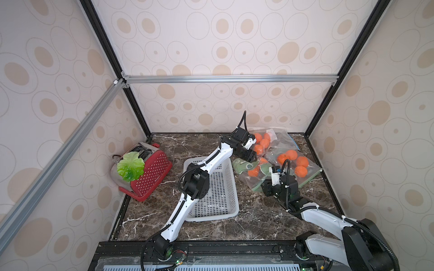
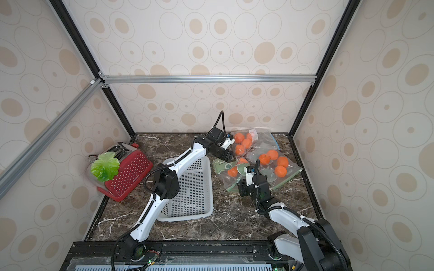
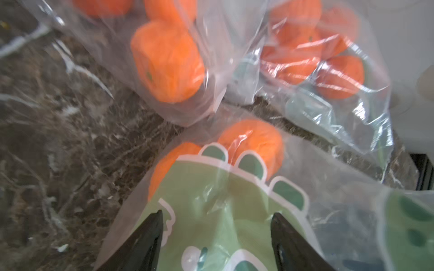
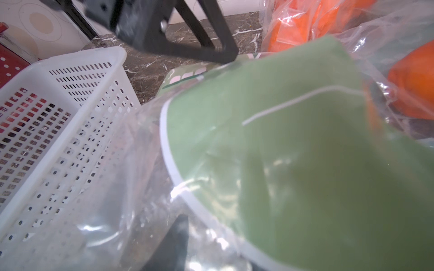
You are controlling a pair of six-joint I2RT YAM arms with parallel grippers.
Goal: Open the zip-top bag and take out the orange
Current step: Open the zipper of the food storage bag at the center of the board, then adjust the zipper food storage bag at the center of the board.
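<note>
Oranges point(image 1: 302, 162) lie in three clear bags bunched at the far right of the table point(image 1: 258, 225). We see the green-printed bag point(image 1: 244, 165) lying nearest the white basket point(image 1: 212, 217); the left wrist view shows two of the fruit inside it. Our left hand point(image 3: 217, 213) hangs just over that bag's print, its fingers point(image 3: 150, 239) spread wide above the film. Our right hand point(image 1: 265, 188) is at the bag's near edge. Its wrist view shows only one dark finger point(image 4: 176, 244) behind the plastic, so we cannot tell whether it grips. A red toaster point(image 1: 152, 174) with a green leaf point(image 1: 130, 165) on it sits at the left.
</note>
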